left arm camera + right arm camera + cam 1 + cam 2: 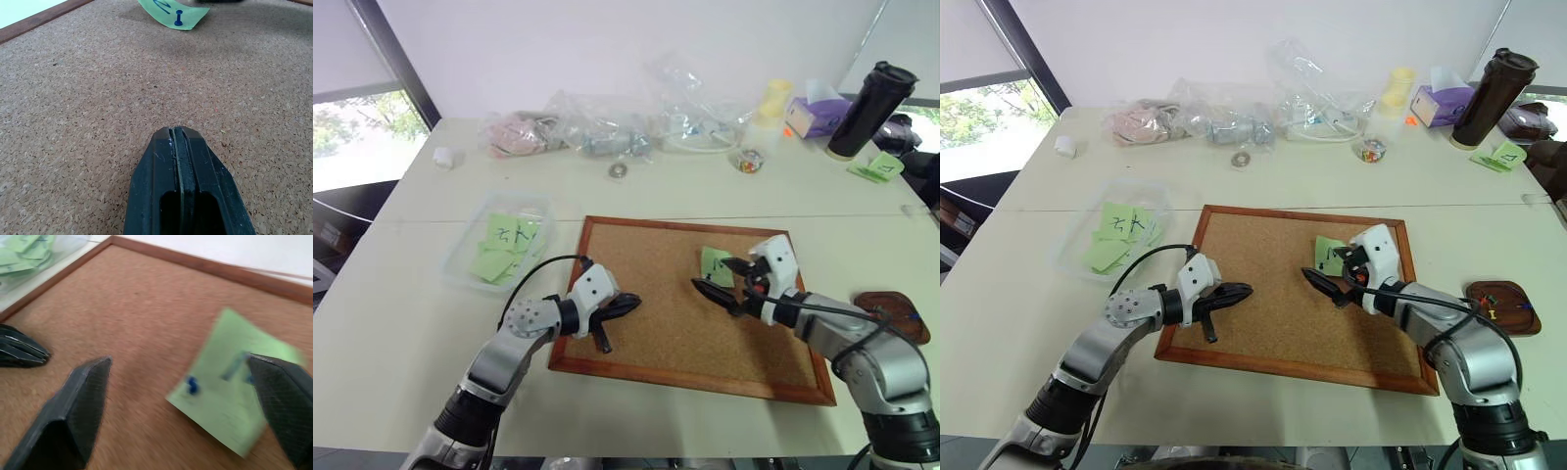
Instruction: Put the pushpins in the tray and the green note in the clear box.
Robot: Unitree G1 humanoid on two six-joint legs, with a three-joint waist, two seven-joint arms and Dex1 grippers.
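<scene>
On the cork board (656, 323) lies the green note (713, 262), held down by a blue pushpin (191, 385) that also shows in the left wrist view (178, 18). My right gripper (725, 280) hovers open at the note's near edge, with one finger (281, 401) over the paper and the other (80, 406) over bare cork. My left gripper (625, 305) rests shut and empty on the board's left part. The clear box (460, 259), with several green notes in it, stands left of the board. The brown tray (1472, 299) to the right holds a few pushpins (1494, 305).
Clear plastic bags (597, 132), a tape roll (617, 169) and a small jar (749, 160) line the table's back. A black bottle (871, 108), a purple tissue box (818, 113) and another green note (879, 166) stand at the back right.
</scene>
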